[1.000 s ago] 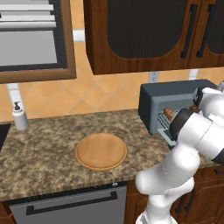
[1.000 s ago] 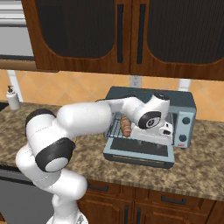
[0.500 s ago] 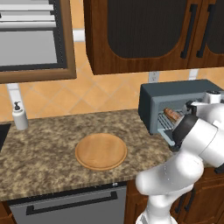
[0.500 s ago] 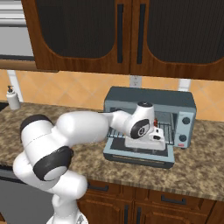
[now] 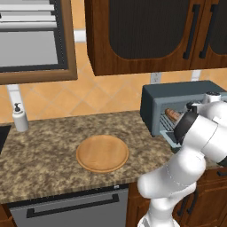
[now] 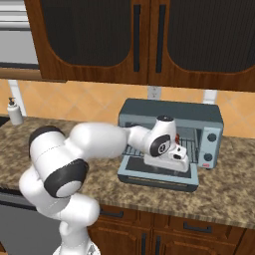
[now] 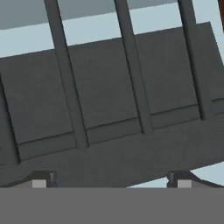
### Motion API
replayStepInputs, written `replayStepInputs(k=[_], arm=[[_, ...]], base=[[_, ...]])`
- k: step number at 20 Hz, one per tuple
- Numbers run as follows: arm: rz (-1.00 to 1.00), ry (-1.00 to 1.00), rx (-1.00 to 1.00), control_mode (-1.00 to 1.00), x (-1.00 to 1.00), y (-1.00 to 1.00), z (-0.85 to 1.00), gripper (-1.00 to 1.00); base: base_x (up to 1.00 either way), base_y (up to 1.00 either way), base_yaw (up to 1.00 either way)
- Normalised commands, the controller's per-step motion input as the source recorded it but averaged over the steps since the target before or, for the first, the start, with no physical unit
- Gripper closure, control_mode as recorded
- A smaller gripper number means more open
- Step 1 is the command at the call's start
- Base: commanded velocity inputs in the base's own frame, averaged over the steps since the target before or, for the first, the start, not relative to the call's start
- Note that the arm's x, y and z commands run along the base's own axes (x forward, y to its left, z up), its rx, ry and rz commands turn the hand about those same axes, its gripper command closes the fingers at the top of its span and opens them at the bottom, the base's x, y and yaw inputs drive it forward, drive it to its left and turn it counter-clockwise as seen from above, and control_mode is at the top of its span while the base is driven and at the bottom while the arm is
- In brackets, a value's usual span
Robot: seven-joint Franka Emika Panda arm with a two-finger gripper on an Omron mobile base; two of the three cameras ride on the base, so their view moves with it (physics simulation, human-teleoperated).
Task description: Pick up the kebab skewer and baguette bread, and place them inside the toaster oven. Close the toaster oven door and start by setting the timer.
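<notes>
The toaster oven (image 6: 172, 112) stands on the counter with its door (image 6: 158, 178) folded down flat. My gripper (image 6: 174, 154) hangs low at the oven mouth, just above the door, and hides most of the inside. In the hand view my gripper (image 7: 111, 181) is open with nothing between its fingertips, close over the grey wire rack (image 7: 131, 87). From the left base, a brown-reddish piece of food (image 5: 172, 115) lies on the rack inside the toaster oven (image 5: 177, 102). I cannot tell whether it is the baguette bread or the kebab skewer.
A round wooden board (image 5: 102, 153) lies mid-counter. A white soap dispenser (image 5: 19, 119) stands at the far left by the wall. Two knobs (image 6: 211, 137) sit on the oven's right panel. Dark wooden cabinets hang above.
My hand has dropped from inside the oven opening to low over the open door. The brown food still rests on the rack.
</notes>
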Motion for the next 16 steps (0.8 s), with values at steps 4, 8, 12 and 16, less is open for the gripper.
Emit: replayStepInputs(k=[4, 8, 12, 16], arm=[[-0.25, 0.00, 0.00, -1.00, 0.43, 0.00, -0.11, -1.00], [-0.22, 0.00, 0.00, -1.00, 0.42, 0.00, -0.13, -1.00], [-0.26, -0.03, 0.00, -1.00, 0.30, 0.00, 0.00, -1.00], [-0.28, -0.06, 0.00, -1.00, 0.23, 0.00, -0.01, -1.00]], base=[[0.00, 0.00, 0.00], [0.00, 0.00, 0.00], [0.00, 0.00, 0.00], [0.00, 0.00, 0.00]])
